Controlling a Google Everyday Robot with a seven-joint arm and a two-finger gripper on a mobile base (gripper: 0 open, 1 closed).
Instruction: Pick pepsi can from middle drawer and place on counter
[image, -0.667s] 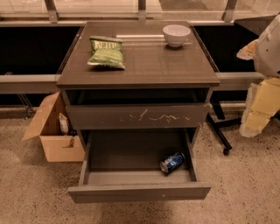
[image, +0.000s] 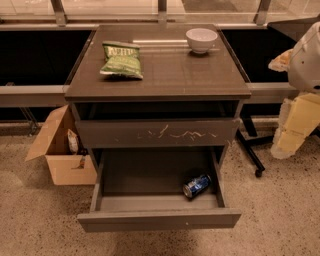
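Observation:
The pepsi can (image: 196, 185) lies on its side in the open middle drawer (image: 150, 172), near the drawer's front right corner. The drawer's plain front panel (image: 159, 220) is pulled out toward me. The counter (image: 165, 70) is the flat dark top of the cabinet. My arm stands to the right of the cabinet, and its pale yellowish gripper (image: 295, 127) hangs there higher than the counter, well away from the can and holding nothing that I can see.
A green chip bag (image: 121, 60) and a white bowl (image: 201, 40) sit on the counter. The drawer with the scratched front (image: 157, 134) above is closed. An open cardboard box (image: 62, 147) stands on the floor at the left. A wheeled stand leg (image: 250, 155) is at the right.

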